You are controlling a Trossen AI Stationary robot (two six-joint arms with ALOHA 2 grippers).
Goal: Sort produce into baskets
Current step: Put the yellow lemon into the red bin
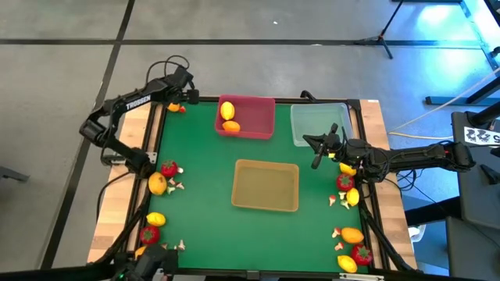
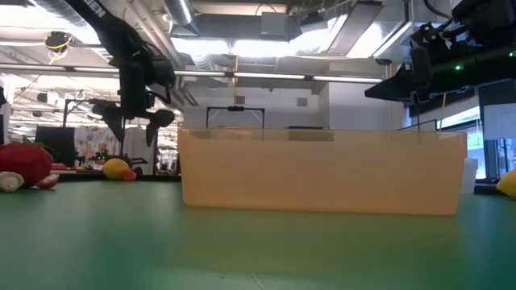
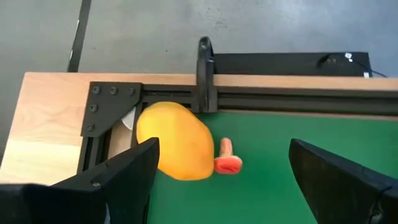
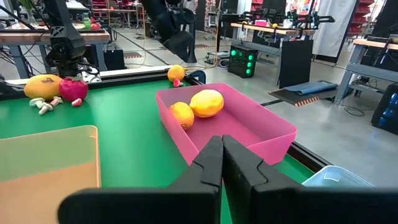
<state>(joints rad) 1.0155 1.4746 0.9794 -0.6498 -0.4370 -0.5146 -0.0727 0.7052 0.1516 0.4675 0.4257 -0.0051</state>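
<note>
An overhead camera shows a green table mat with three shallow rectangular baskets: a pink-red plastic one at upper centre holding two oval lemon-like fruits, one yellow and one orange; a pale translucent one just to its right, seemingly empty; and a tan-yellow one at centre, also empty. Loose toy produce lies in clusters down the left and right edges of the frame: yellow ovals, red fruits with green tops, and tiny mushroom-like bits. The left gripper sits at the mat's upper-left corner, its jaws spread wide and holding nothing, above and off to one side of a yellow-orange oval fruit with a small orange-pink mushroom-shaped piece touching its side. The right gripper hovers near the lower edge of the translucent basket, jaws pressed fully together and empty, pointing towards the pink-red basket. The fruit lies tight against the black corner bracket and rail, so a descending finger could strike the frame, or the closing jaws could pinch the small piece along with the fruit, or squeeze the rounded fruit out sideways. How much clearance there is beside the bracket is hard to judge from the wrist camera.
</note>
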